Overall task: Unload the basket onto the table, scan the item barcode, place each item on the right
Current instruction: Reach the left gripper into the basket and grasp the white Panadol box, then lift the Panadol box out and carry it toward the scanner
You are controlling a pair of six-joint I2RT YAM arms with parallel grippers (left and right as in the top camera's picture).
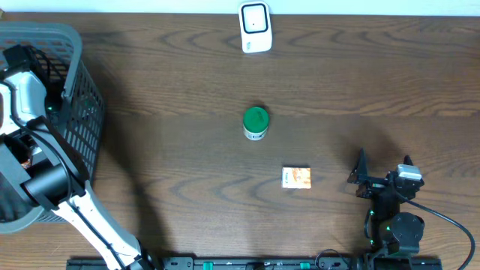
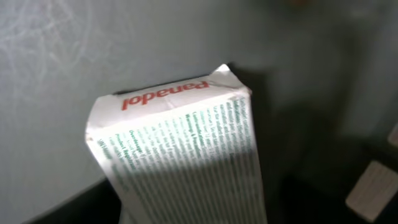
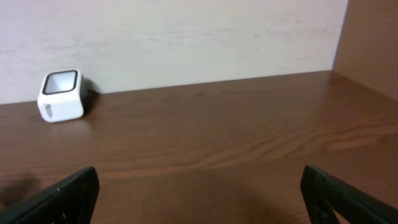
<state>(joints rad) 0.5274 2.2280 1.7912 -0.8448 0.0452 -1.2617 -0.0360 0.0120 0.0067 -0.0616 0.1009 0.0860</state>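
- White Panadol box (image 2: 180,155), nine-o'clock basket (image 1: 75,45): you're at pick-up; whether your left tool (image 1: 22,150) grips it can't be told.
- Right tool (image 3: 198,180) wide, empty.
- Next, show its barcode to the twelve-o'clock scanner (image 1: 255,28).

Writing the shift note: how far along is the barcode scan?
Done: nothing visibly scanned; the scanner stands alone at the far edge of the table. In hand: the left arm reaches into the basket, its camera close on a Panadol box, grip unclear. Left: carrying it to the scanner.
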